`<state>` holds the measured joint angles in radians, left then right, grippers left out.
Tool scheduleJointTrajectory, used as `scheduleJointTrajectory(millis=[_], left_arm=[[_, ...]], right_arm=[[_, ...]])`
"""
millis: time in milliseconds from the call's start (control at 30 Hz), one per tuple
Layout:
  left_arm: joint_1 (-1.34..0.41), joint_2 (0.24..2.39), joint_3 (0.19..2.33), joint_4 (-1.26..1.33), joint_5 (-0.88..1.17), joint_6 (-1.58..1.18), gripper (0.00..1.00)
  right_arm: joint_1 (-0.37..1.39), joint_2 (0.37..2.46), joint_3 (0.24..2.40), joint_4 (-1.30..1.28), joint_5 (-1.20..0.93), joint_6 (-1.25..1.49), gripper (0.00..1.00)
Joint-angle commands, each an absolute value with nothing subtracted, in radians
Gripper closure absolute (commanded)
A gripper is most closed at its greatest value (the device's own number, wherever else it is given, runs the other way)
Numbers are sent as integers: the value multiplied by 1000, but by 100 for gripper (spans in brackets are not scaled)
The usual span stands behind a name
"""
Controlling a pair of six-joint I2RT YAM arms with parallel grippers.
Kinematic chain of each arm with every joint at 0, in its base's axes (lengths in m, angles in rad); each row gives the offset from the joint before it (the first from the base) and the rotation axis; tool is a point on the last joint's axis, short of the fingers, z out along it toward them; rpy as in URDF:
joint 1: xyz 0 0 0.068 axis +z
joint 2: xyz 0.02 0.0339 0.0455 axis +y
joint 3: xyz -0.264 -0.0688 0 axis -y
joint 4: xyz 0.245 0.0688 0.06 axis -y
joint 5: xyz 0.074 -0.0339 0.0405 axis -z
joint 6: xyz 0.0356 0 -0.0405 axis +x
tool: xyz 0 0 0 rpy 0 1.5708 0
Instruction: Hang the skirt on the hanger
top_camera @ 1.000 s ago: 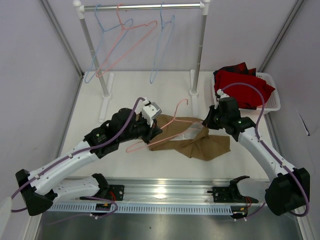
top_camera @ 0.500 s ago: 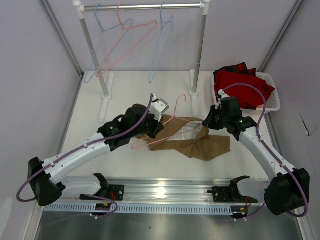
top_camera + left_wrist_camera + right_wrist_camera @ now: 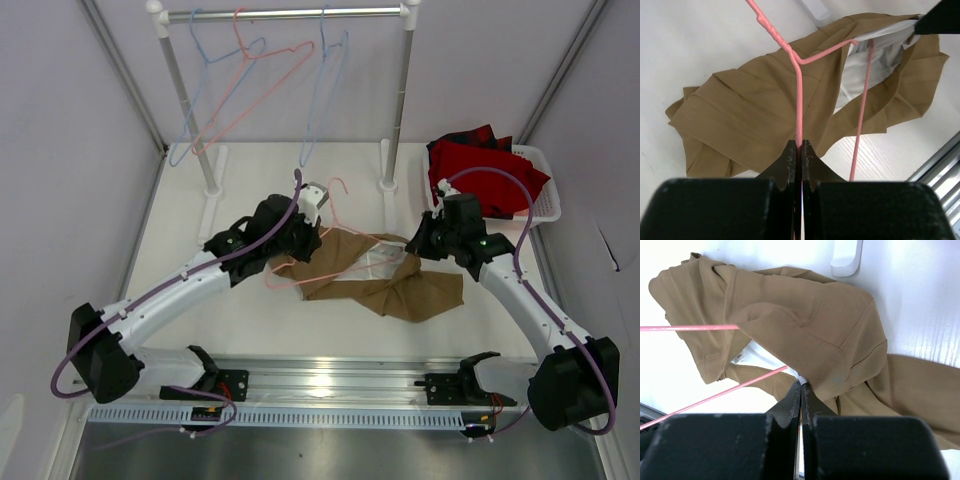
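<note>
You can see a small tag (image 3: 738, 358) on the skirt's (image 3: 420, 290) pale lining, too small to read. Your left gripper (image 3: 799, 149), clamped on the hanger (image 3: 799, 105), has carried it farther over the skirt's left end at mid-table. Your right gripper (image 3: 800, 390) pinches the skirt's opening.

The skirt (image 3: 740, 115) is matt tan woven cloth, creased, with a smoother pale lining (image 3: 855, 75). The hanger (image 3: 799, 100) is thin wire with a smooth pink coating. The worktop (image 3: 250, 190) looks white, matt and faintly grained. The front rail (image 3: 330, 380) is bright brushed metal.
</note>
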<state>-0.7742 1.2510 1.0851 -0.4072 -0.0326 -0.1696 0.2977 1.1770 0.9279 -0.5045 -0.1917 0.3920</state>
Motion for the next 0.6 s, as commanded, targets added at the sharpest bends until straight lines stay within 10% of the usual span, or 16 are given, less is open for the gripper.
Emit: scheduleJointTrajectory(millis=[0, 567], left_arm=[[-744, 1270, 1127, -405, -67, -216, 100], [-698, 1267, 1106, -449, -104, -247, 100]], right_arm=[[288, 1146, 939, -503, -206, 388, 100], [259, 1109, 850, -525, -199, 374, 100]])
